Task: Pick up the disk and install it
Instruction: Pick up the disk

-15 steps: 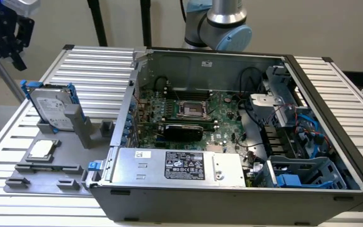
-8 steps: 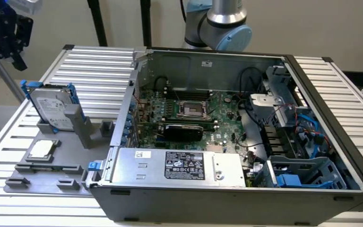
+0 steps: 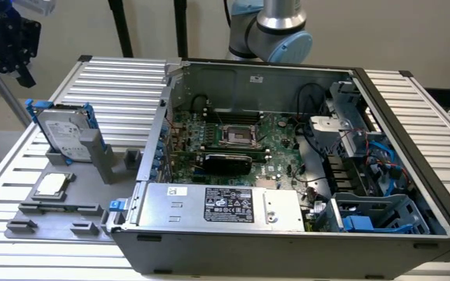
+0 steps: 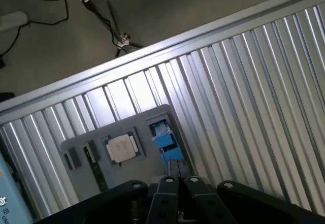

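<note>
Step in hand: the approach to the pick. Nothing is gripped, and the disk [image 3: 59, 130] sits in its holder.
Disk: it stands on edge in its blue carrier frame. A grey upright holder at the far corner of the grey fixture plate [image 3: 49, 228] keeps it slotted.
Plate: it lies on the ribbed aluminium table [image 3: 123, 82], at the exterior view's left of the open computer case [image 3: 287, 252].
Neighbour: the CPU chip [image 3: 53, 184] lies flat on the same plate, just nearer than the disk. Don't let it draw your aim.
Gripper: the gripper [image 3: 23, 73] hangs a little higher than the disk at the exterior view's left, close to it. Its fingers [image 4: 167, 186] are pressed together on nothing.
Arm pose: the wrist points straight down, while its slanted camera looks down across the plate toward the table edge and the floor beyond. The arm's column [image 3: 276, 29] rises behind the case.
Doing it well: I judge you should spread the fingers before you descend. Centre over the disk's top edge and turn the wrist so the pads face its two broad sides.
Watch for: a skewed grip would likely jam the carrier in its slot, so keep the pull straight along the holder.
</note>
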Robot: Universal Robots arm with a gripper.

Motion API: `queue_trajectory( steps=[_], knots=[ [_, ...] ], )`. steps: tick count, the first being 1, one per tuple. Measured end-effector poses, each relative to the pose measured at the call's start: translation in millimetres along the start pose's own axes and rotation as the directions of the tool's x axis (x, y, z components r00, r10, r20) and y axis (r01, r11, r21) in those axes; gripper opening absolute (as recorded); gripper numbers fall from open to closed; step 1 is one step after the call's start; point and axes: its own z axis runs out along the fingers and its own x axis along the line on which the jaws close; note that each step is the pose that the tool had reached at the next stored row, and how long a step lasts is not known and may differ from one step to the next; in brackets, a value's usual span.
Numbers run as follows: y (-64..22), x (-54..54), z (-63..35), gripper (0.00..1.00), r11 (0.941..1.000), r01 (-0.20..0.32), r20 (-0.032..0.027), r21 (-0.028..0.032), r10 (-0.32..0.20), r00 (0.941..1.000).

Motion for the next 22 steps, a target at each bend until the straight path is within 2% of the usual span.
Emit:
queue_trajectory(
  steps=[6, 11, 14, 16, 22],
  knots=[
    [-1.5, -0.6, 0.7, 0.11, 0.9962, 0.087, -0.0007, -0.0013, -0.087, 0.9962],
    [-2.3, -0.8, 1.6, 0.11, 0.9857, 0.168, -0.0015, -0.0028, -0.168, 0.9857],
    [-2.7, -1.0, 2.3, 0.11, 0.9757, 0.219, -0.0019, -0.0037, -0.219, 0.9757],
    [-2.9, -1.0, 2.9, 0.11, 0.9670, 0.255, -0.0022, -0.0043, -0.255, 0.9670],
    [-3.3, -1.1, 4.9, 0.11, 0.9352, 0.354, -0.0027, -0.0062, -0.354, 0.9352]
  ],
)
